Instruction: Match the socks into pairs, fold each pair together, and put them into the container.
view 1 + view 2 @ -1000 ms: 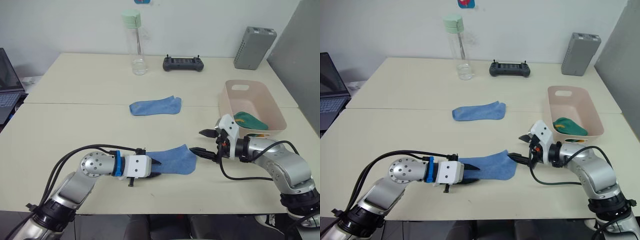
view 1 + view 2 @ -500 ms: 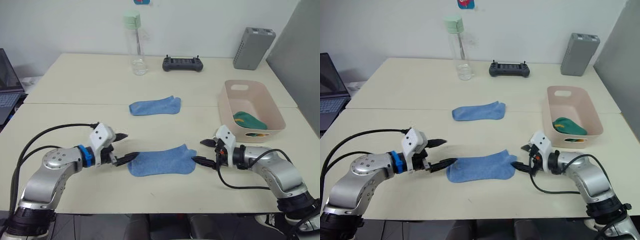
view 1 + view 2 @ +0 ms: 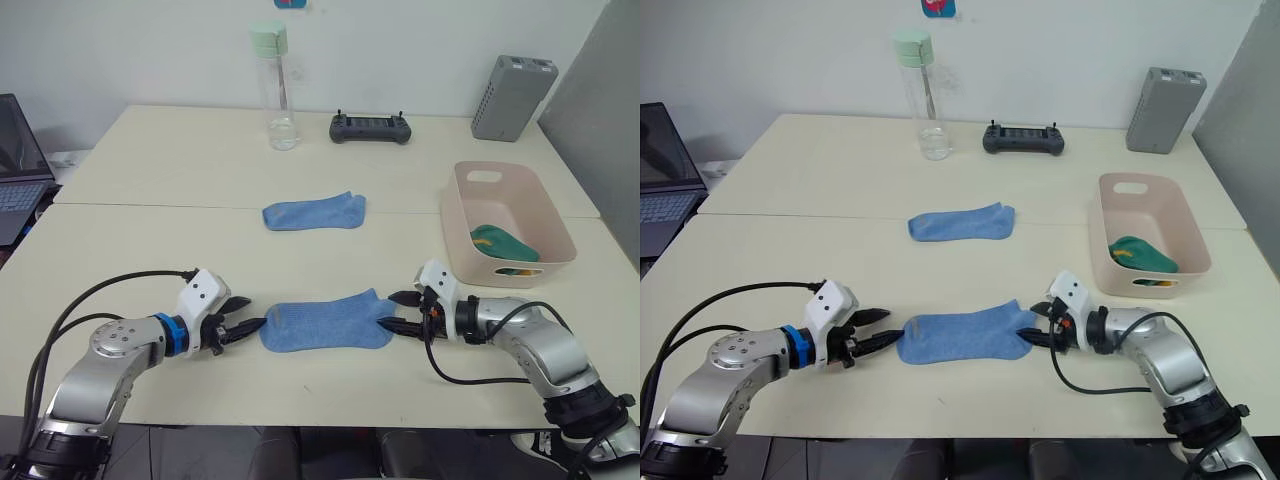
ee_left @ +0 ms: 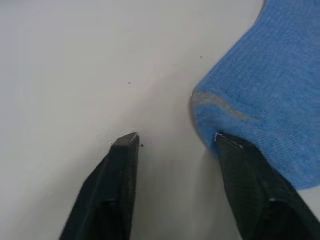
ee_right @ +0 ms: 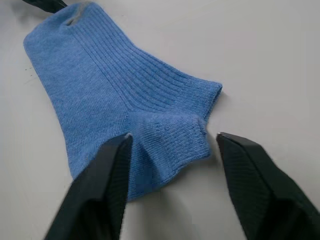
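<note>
— Right, starting big: the cream table [image 3: 150, 160] carries everything, with a laptop [image 3: 18, 165] at its left edge.
— And on the right side sits the pink container [image 3: 505, 222], with a dark green sock [image 3: 503, 242] lying inside it and a bit of yellow beside that.
— Behind the tub, a grey upright box [image 3: 512, 83], plus a clear bottle [image 3: 277, 87] with a green cap and a black controller [image 3: 370, 127] along the far edge.
— Now the action! Near blue sock [image 3: 326, 323] lies flat at the front of the table, between both arms.
— Left gripper [image 3: 243, 320] is low at the toe end, fingers spread; the left wrist view shows one finger [image 4: 250, 180] touching the toe edge, the other on bare table.
— Right gripper [image 3: 396, 312] is at the cuff end, fingers wide apart, straddling the heel and cuff, nothing clamped.
— And the far blue sock [image 3: 314, 213] lies flat alone mid-table, well apart from both grippers.
</note>
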`<state>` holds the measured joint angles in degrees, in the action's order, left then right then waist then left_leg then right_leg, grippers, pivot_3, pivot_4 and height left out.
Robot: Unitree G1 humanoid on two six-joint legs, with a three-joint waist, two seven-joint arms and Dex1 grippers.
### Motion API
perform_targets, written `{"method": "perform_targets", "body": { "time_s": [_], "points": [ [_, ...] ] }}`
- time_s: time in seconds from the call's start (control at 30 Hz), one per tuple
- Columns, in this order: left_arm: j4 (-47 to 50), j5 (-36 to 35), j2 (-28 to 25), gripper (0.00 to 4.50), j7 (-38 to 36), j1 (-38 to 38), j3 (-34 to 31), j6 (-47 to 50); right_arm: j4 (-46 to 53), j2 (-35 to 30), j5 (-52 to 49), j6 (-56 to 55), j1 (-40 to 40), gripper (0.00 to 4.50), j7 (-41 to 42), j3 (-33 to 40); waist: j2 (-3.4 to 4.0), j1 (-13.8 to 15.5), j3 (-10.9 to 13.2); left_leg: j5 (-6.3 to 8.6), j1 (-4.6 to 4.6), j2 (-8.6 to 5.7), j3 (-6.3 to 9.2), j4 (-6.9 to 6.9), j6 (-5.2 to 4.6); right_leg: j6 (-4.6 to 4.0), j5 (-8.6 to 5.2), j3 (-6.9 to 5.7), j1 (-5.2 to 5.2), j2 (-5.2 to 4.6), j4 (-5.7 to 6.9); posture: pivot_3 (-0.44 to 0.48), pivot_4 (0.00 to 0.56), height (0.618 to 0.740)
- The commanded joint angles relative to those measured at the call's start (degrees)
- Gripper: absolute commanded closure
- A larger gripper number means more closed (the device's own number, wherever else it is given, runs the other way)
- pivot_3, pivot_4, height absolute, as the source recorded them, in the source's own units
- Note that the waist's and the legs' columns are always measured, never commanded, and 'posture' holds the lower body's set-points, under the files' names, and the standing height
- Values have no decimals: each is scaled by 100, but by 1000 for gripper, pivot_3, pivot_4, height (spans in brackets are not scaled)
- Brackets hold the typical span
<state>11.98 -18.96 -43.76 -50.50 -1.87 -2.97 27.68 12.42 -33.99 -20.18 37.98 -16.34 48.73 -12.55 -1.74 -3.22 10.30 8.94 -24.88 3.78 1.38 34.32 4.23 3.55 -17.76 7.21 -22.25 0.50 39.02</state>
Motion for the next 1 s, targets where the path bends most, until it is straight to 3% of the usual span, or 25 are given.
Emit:
{"method": "perform_targets", "body": {
  "time_s": [0.03, 0.17, 0.6, 0.83, 1.0],
  "points": [
    [89, 64, 46, 3420, -64, -73, 213, -64, 151, -21, -41, -72, 13, 3135, 64, 95, 0, 0, 0, 0, 0, 0, 0, 0, 0, 0, 0, 0, 0, 0, 0, 0, 150, 740],
    [66, 44, 105, 4500, -105, -221, 315, -73, 249, -29, -110, 18, 48, 4492, 30, 165, 0, 1, 0, 0, 0, -1, 0, 0, 0, 8, 5, 0, 1, 0, 0, 0, 150, 740],
    [-882, 403, 38, 4500, 105, -985, 66, -631, 1004, 443, -510, 682, 217, 4492, -689, 493, 0, -4, 0, 0, 0, -1, 1, 2, 0, 20, 11, 0, 1, 1, 1, 0, 150, 740],
    [-417, -213, 59, 4500, -239, -748, -47, 62, 1287, 428, -550, 875, 495, 4492, -902, 511, -1, -6, 0, 0, -2, -1, 1, -4, 1, 8, 13, -1, 0, 1, 0, 0, 150, 740],
    [-35, -507, -23, 3380, -439, -436, -99, 348, 1365, 206, -610, 844, 675, 4500, -841, 587, -1, -7, 0, 0, -2, 0, 3, -5, 0, 5, 11, -2, -1, 1, 1, 0, 150, 740]
  ]
}}
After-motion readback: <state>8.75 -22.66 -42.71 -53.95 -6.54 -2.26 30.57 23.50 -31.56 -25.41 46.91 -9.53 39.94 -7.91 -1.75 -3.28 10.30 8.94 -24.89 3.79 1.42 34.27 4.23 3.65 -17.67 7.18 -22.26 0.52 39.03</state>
